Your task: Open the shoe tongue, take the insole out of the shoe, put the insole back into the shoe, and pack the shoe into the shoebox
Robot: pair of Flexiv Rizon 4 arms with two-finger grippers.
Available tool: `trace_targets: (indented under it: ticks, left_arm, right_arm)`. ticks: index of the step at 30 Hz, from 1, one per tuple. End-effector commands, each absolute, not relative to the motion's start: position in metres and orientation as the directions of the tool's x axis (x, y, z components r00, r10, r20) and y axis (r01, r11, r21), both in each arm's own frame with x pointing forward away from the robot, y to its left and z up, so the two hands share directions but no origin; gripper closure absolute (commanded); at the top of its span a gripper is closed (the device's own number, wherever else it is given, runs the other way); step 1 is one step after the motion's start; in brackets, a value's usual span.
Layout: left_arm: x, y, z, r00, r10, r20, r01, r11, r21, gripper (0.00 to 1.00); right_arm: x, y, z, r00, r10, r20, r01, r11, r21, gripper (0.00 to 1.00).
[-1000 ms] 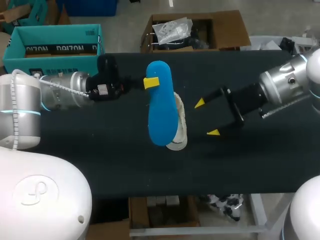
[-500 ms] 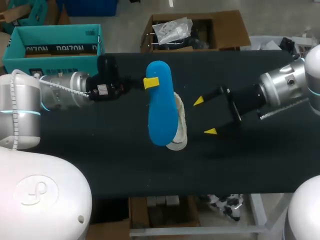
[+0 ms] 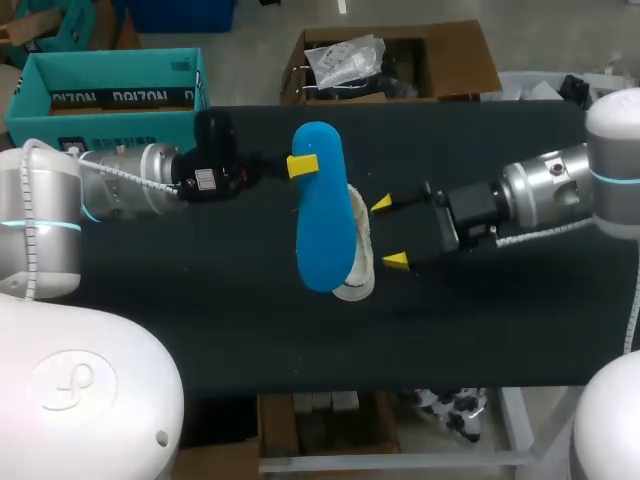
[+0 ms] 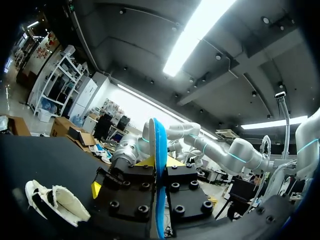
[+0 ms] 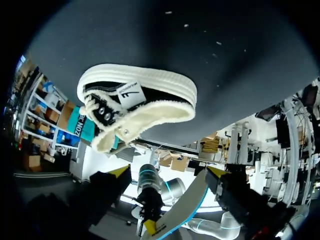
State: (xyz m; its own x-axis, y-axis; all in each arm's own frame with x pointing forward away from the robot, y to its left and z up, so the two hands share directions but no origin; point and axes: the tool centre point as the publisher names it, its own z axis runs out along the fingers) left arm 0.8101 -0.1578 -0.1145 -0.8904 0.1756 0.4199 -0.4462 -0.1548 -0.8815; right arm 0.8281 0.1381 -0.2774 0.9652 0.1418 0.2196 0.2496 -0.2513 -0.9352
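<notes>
**Insole aloft on the left, shoe facing the open right claw**

The blue insole (image 3: 320, 210) hangs above the table (image 3: 200, 320) with its long axis running far to near. The left gripper (image 3: 300, 165) pinches its far end, and the left wrist view shows it edge-on, clamped from both sides. In the head view its near part overlaps the shoe (image 3: 358, 255), which has a white sole and a pale lining. The shoe lies on the table just right of the insole, also roughly far to near.

The right gripper (image 3: 389, 232) sits just right of the shoe. Its fingers are spread wide and hold nothing, and the gap between them faces left at the shoe's side. In its wrist view the shoe lies straight ahead, with eyelets and collar turned toward it. The right arm is the nearer one to the shoe, so it will probably have to steady the shoe while the insole goes in.

The teal shoebox (image 3: 110, 90) stands at the table's far left corner.
</notes>
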Motion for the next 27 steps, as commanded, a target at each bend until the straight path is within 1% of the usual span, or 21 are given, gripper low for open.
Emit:
trace_targets:
  ticks: [1, 11, 18, 20, 23, 25, 27]
  left_arm:
    - [0.809, -0.159, -0.114, -0.890, 0.171, 0.422, -0.447, -0.156, -0.881, 1.00]
    - [0.809, -0.159, -0.114, -0.890, 0.171, 0.422, -0.447, -0.156, -0.881, 1.00]
    - [0.809, -0.159, -0.114, -0.890, 0.171, 0.422, -0.447, -0.156, -0.881, 1.00]
    - [0.811, -0.162, -0.115, -0.931, 0.159, 0.329, -0.355, -0.178, -0.918, 1.00]
    - [0.812, -0.166, -0.118, -0.957, 0.166, 0.236, -0.269, -0.215, -0.939, 1.00]
    - [0.812, -0.169, -0.122, -0.974, 0.158, 0.161, -0.193, -0.213, -0.958, 1.00]
    - [0.813, -0.172, -0.124, -0.972, 0.184, 0.145, -0.187, -0.237, -0.953, 1.00]
  right_arm:
    - [0.815, 0.137, -0.273, 0.979, 0.098, 0.179, 0.199, -0.277, -0.940, 0.00]
    - [0.807, 0.131, -0.272, 0.980, 0.071, 0.185, 0.196, -0.224, -0.955, 0.00]
    - [0.812, 0.134, -0.273, 0.989, 0.072, 0.132, 0.144, -0.213, -0.966, 0.00]
    - [0.814, 0.135, -0.273, 0.991, 0.073, 0.115, 0.128, -0.212, -0.969, 0.00]
    - [0.815, 0.136, -0.274, 0.993, 0.078, 0.093, 0.107, -0.208, -0.972, 0.00]
    - [0.816, 0.137, -0.275, 0.994, 0.079, 0.080, 0.095, -0.211, -0.973, 0.00]
    - [0.816, 0.138, -0.275, 0.994, 0.080, 0.073, 0.088, -0.213, -0.973, 0.00]
